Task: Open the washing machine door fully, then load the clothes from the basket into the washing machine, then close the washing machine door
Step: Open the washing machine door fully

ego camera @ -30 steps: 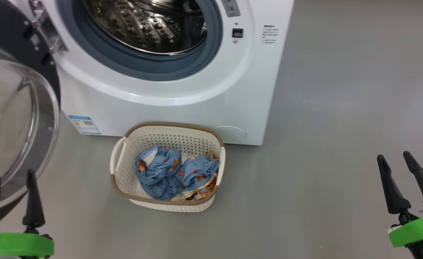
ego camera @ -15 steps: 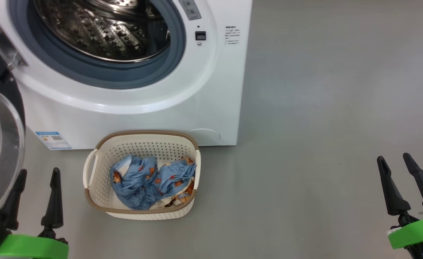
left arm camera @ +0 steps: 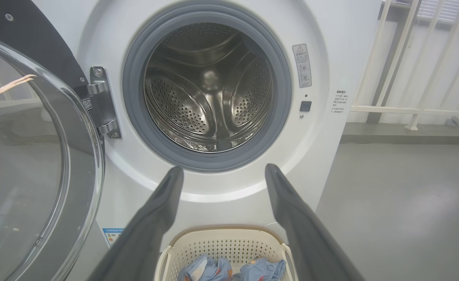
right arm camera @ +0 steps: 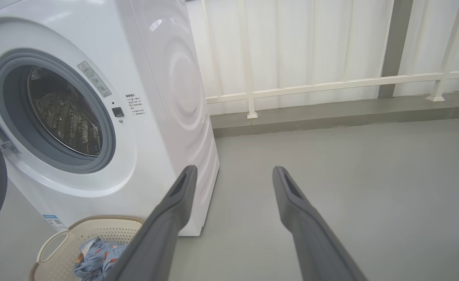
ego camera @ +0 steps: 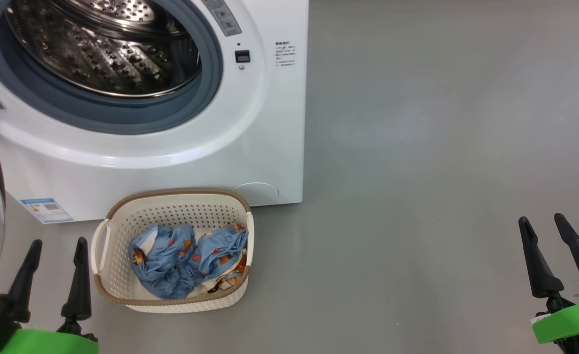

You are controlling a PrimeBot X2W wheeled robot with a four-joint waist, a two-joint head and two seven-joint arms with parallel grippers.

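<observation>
P1: Head camera swung right since earlier; washing machine [ego camera: 264,123] and basket [ego camera: 171,192] just sit further left in frame; left end effector [ego camera: 58,241] and right end effector [ego camera: 541,218] both spread, empty.
P2: Left wrist: washing machine door [left arm camera: 26,156] swung wide, drum [left arm camera: 210,97] bare; right wrist: clothes [right arm camera: 93,255] in basket; looks like the loading step; next: reach down, pinch bundle.

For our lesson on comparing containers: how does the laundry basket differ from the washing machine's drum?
The basket is cream plastic and roughly rectangular; the drum is shiny steel and round. The basket opens upward on the floor; the drum opens forward, higher up. The clothes lie in the basket, not in the drum. Both have walls full of small holes.
</observation>
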